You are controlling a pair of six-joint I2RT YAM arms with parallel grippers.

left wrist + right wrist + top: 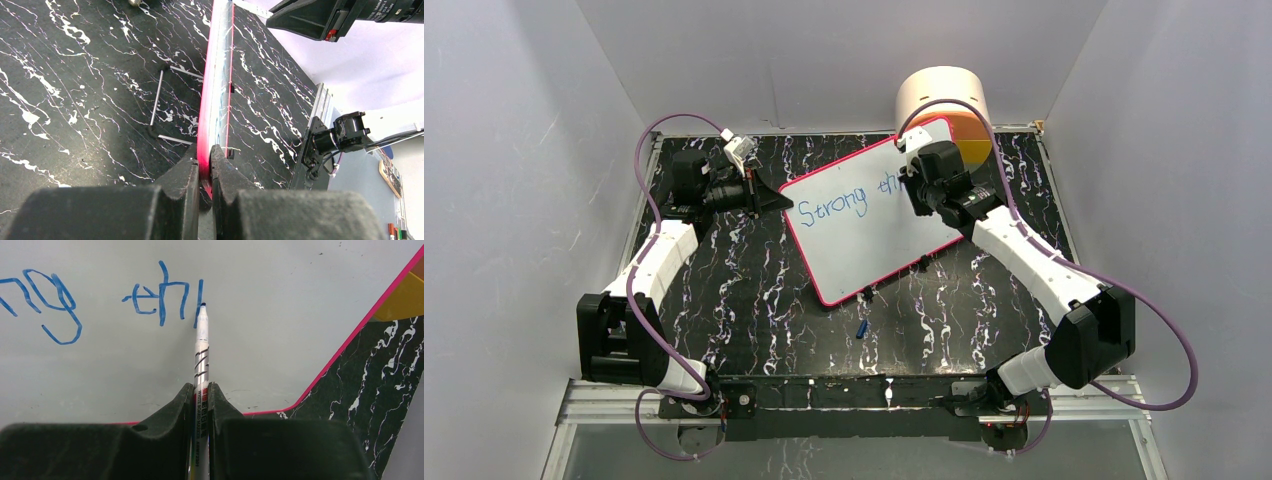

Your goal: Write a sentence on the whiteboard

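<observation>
Filling the walled bay, the black marbled table (724, 300) carries the whiteboard (874, 255), which lies askew across its middle and far part, one corner toward the left arm and another reaching the far edge. Bare tabletop runs wide along the board's near-left side and in a narrower strip to its right. A tan cylinder (941, 95) stands at the far edge, just behind the board's far corner. The left gripper (204, 160) is clenched on the board's pink left edge, a finger on either face. The right gripper (201, 390) hangs over the board's far right part, clamped on a white marker (201, 350) whose blue tip meets the surface. The sentence (829, 205) reads "Strong th" plus one upright stroke, with the tip on that stroke; blank board lies to its right and below. A small blue object (862, 328) rests on the table just off the board's near edge.
</observation>
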